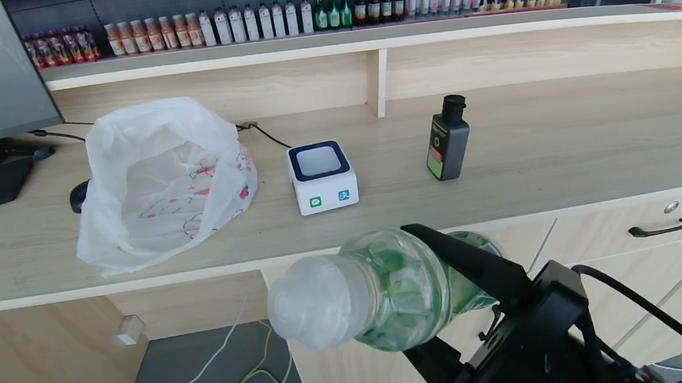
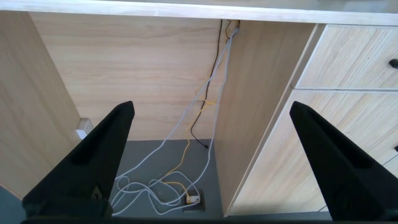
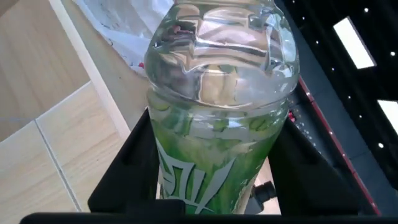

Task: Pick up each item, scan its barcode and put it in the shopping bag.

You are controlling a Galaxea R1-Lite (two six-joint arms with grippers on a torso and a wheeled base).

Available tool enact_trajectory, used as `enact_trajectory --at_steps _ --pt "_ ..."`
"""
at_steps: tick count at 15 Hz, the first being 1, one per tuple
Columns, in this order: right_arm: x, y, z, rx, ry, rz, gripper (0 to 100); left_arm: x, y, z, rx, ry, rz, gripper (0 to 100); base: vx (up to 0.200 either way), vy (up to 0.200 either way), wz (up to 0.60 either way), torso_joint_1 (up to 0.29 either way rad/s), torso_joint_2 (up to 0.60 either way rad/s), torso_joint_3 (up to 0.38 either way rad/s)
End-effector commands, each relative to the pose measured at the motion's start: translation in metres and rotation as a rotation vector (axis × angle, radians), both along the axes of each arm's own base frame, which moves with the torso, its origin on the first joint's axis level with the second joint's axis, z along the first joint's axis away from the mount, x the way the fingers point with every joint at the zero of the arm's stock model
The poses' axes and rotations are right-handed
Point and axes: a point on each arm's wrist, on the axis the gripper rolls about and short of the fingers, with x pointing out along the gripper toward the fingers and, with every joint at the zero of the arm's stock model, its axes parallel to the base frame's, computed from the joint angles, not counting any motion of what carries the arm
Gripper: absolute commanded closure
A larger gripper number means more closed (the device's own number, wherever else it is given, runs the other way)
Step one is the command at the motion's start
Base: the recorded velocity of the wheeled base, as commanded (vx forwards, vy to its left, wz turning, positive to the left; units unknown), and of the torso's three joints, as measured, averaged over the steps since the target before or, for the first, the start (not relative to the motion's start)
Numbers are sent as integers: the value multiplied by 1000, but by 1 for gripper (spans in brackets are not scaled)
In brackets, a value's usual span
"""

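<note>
holds the bottle (image 1: 379,289) mid-body in the right gripper (image 1: 410,292) — likely slick, liquid-heavy, slightly squeezable; left gripper (image 2: 211,112) splayed wide, empty.

Head view looks down over the counter (image 1: 556,138); the close-up right wrist view shares its bottle (image 1: 379,289) and bag (image 1: 157,175).

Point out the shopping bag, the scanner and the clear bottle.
shopping bag (image 1: 107,234), head view, left side wall
scanner (image 1: 328,194), head view, white front face
clear bottle (image 1: 384,282), head view, shoulder below the cap

Passage lies between scanner (image 1: 322,176) and dark bottle (image 1: 448,140); shopping bag (image 1: 160,181) crowds scanner's left.
</note>
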Motion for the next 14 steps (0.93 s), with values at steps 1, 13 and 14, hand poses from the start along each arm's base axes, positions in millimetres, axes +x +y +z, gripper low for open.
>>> enact_trajectory --at_steps 1,13,14 --pt "3 8 -21 -84 8 -6 100 0 0 0 0 -1 0 0 0 0 0 0 0 0" --pt "6 6 -15 -169 -104 -61 100 0 0 0 0 -1 0 0 0 0 0 0 0 0" --pt "6 7 -14 -179 -122 -66 100 0 0 0 0 -1 0 0 0 0 0 0 0 0"
